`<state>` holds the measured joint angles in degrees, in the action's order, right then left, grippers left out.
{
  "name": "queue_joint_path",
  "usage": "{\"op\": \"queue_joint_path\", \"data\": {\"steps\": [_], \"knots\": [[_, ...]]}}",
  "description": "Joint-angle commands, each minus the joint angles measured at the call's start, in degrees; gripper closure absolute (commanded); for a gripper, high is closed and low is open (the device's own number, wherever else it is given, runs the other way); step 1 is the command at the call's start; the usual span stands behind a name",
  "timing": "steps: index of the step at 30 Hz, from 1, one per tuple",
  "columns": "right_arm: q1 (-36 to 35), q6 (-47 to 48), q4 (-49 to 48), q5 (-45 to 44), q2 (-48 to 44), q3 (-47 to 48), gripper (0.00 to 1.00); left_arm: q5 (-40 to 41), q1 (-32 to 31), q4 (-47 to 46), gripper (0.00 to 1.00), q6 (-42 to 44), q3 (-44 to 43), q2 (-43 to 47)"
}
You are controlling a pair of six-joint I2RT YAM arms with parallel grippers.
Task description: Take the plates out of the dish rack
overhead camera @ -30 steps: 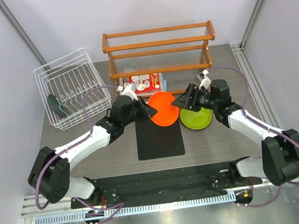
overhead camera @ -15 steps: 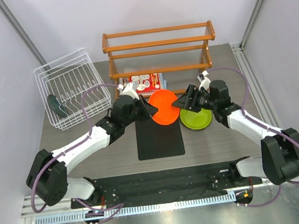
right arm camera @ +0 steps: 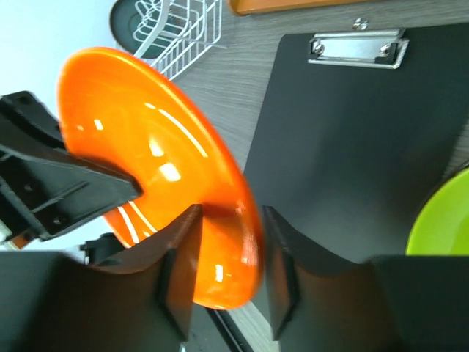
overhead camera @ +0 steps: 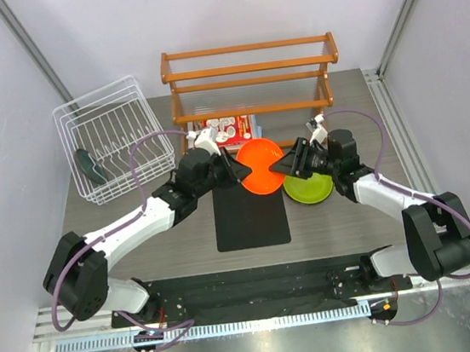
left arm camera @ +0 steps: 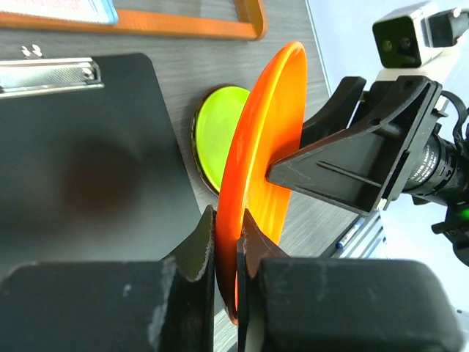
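The orange plate [overhead camera: 259, 164] is held tilted above the black clipboard [overhead camera: 250, 217]. My left gripper [overhead camera: 236, 172] is shut on its left rim, as the left wrist view [left arm camera: 227, 231] shows. My right gripper [overhead camera: 289, 166] is open with its jaws on either side of the plate's right rim [right arm camera: 229, 242]; a gap shows on one side. The lime green plate [overhead camera: 312, 187] lies flat on the table under the right gripper. The teal plate [overhead camera: 90, 165] stands in the white dish rack [overhead camera: 133, 78]. A red printed package [overhead camera: 223, 131] lies under the wooden shelf.
The orange-brown wooden slatted shelf [overhead camera: 249, 80] stands at the back centre, close behind both grippers. The clipboard's metal clip [right arm camera: 357, 45] points towards the shelf. The dish rack is at the back left against the wall.
My left gripper has carried the orange plate slightly up. My right gripper has moved down slightly, and its open jaws still straddle the plate's right rim.
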<state>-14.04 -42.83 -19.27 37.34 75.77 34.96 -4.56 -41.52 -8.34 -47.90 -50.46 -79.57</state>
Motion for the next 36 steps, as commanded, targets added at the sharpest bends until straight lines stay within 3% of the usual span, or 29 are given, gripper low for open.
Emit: {"op": "queue_joint_path", "data": {"steps": [1,4,6,7,8,10,13,16,18,24,32,34,36], "knots": [[-0.3,-3.0,-9.0,3.9,1.0,-0.9,0.62,-2.7,-0.1,-6.7,1.0,-1.7,-0.3,-1.9],[-0.2,-3.1,-9.2,3.2,0.8,-1.6,0.95,-2.8,-0.1,-6.5,1.0,-1.7,-0.5,-2.8],[-0.2,-1.9,-6.1,0.0,-0.8,-1.7,0.99,-2.0,-0.1,-6.1,0.98,-1.4,-0.6,-3.0],[-0.2,0.8,-3.7,-1.6,-1.5,-1.4,0.99,-1.1,-0.2,-4.9,0.73,-1.0,-0.7,-3.0],[-0.1,2.1,2.1,-3.8,-3.8,-0.6,0.99,-0.4,-0.1,-3.8,0.57,-0.4,-0.9,-2.8],[0.2,5.8,8.0,-11.7,-6.1,0.3,0.99,2.8,-0.2,0.1,0.34,1.7,-1.6,-2.0],[2.6,7.3,15.2,-18.1,-10.0,1.1,0.99,9.5,-0.1,6.0,0.15,5.0,-2.8,0.4],[6.7,8.5,20.9,-20.7,-12.1,1.0,0.99,19.3,-0.1,12.7,0.06,7.8,-3.2,4.3],[9.4,10.0,25.1,-22.3,-12.1,1.2,0.99,27.4,-0.1,17.2,0.01,10.5,-3.4,6.3],[12.8,12.2,29.8,-23.2,-9.1,1.3,0.99,43.3,-0.1,22.0,0.01,17.1,-2.6,15.0],[13.3,13.4,29.2,-23.6,-5.4,1.9,0.98,48.6,4.7,24.9,0.01,20.3,-2.4,19.4],[13.3,13.6,29.0,-22.9,-4.9,2.0,0.91,48.0,6.4,25.1,0.01,20.9,-2.1,19.7],[13.3,13.6,29.1,-22.6,-4.8,2.1,0.74,47.7,7.4,25.3,0.01,20.8,-2.1,20.0]]}}
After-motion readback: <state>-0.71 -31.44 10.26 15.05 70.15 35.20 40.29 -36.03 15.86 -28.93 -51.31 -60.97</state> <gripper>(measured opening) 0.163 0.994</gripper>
